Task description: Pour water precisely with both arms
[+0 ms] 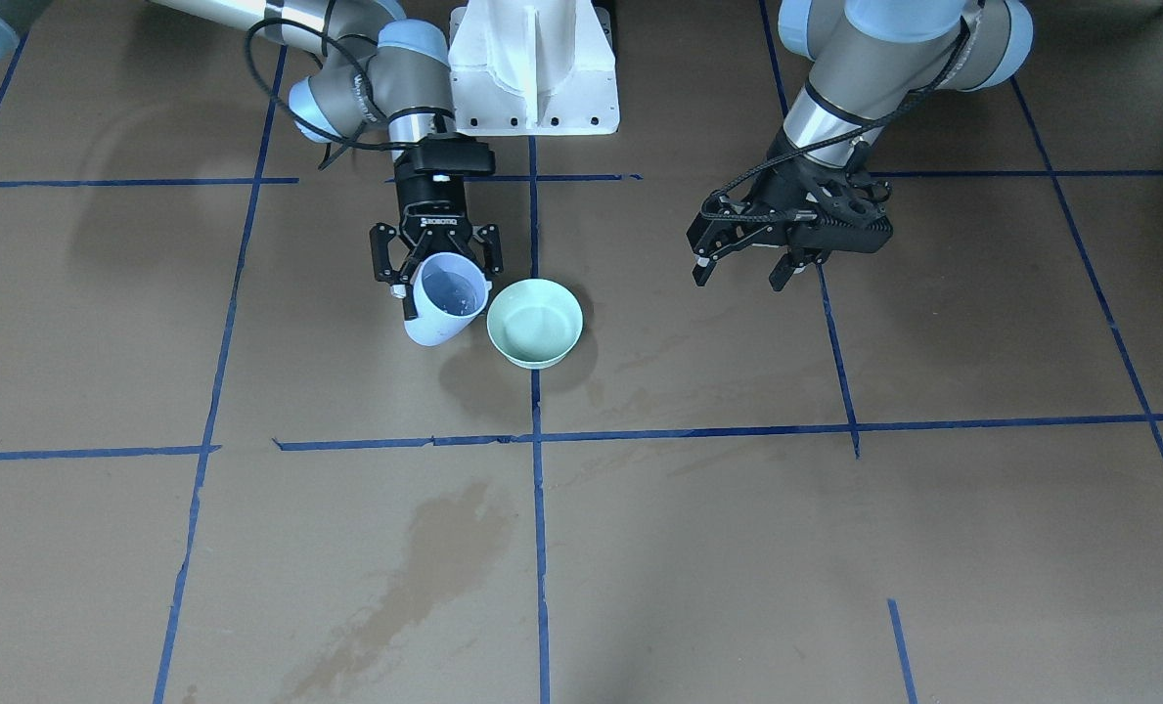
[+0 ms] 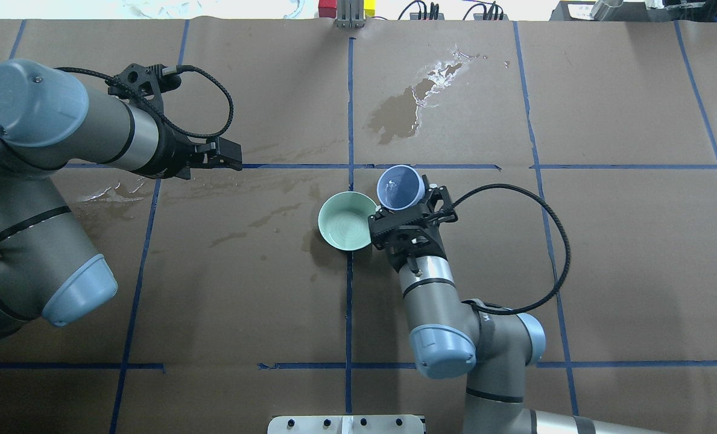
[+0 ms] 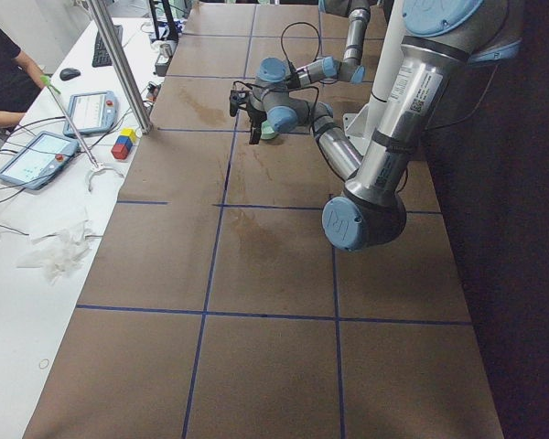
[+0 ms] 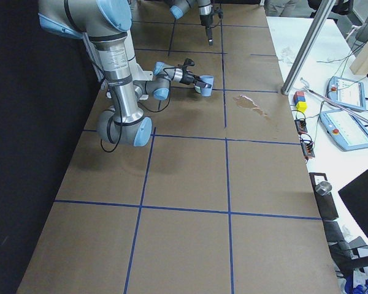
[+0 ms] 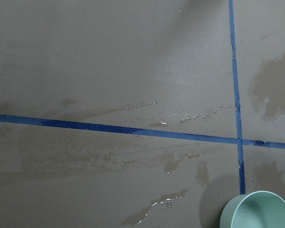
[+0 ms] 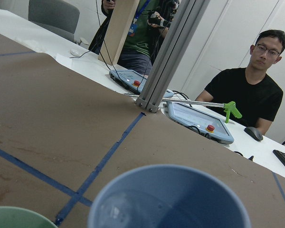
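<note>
My right gripper [image 1: 444, 286] is shut on a pale blue cup [image 1: 441, 305], gripping it around its sides; the cup also shows in the overhead view [image 2: 400, 187]. The cup is tilted, its mouth facing toward a mint-green bowl [image 1: 534, 323] right beside it, which stands on the table [image 2: 345, 228]. A little water [image 1: 454, 293] shimmers inside the cup. I see no water in the bowl. My left gripper [image 1: 739, 279] is open and empty, hovering well off to the bowl's side, also in the overhead view [image 2: 230, 155].
Dark damp stains [image 2: 401, 111] and wet streaks [image 5: 171, 116] mark the brown board, which carries a grid of blue tape [image 1: 538, 440]. The white pedestal base [image 1: 534, 68] is behind the cup. An aluminium post [image 4: 306, 49], tablets and operators are at the table's far edge.
</note>
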`<move>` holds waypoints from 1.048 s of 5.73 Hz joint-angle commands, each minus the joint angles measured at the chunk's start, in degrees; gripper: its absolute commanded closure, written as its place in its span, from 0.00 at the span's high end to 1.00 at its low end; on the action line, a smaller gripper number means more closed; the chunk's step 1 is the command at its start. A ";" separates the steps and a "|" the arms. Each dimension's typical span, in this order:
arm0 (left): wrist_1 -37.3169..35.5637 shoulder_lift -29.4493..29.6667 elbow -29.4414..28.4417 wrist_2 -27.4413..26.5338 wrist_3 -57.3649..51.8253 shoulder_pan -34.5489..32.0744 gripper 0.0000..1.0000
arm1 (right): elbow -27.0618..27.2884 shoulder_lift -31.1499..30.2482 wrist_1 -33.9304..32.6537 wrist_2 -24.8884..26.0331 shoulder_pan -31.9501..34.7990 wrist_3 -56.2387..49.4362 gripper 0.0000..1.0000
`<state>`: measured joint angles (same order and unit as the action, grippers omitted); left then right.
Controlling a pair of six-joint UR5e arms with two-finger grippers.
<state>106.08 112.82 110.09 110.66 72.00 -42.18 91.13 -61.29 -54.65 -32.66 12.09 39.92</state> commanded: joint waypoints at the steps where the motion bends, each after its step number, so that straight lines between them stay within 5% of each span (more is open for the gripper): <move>1: 0.00 -0.06 -0.13 0.00 -0.02 0.00 0.99 | 0.02 2.66 -10.51 0.05 -0.14 -0.10 0.05; 6: 0.00 -0.06 -0.22 0.00 -0.02 0.00 0.99 | -0.25 2.58 -12.05 3.47 -2.07 -13.18 0.05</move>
<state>106.08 112.76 109.87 110.65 71.98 -42.19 90.94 -58.75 -66.64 -29.65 10.17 28.80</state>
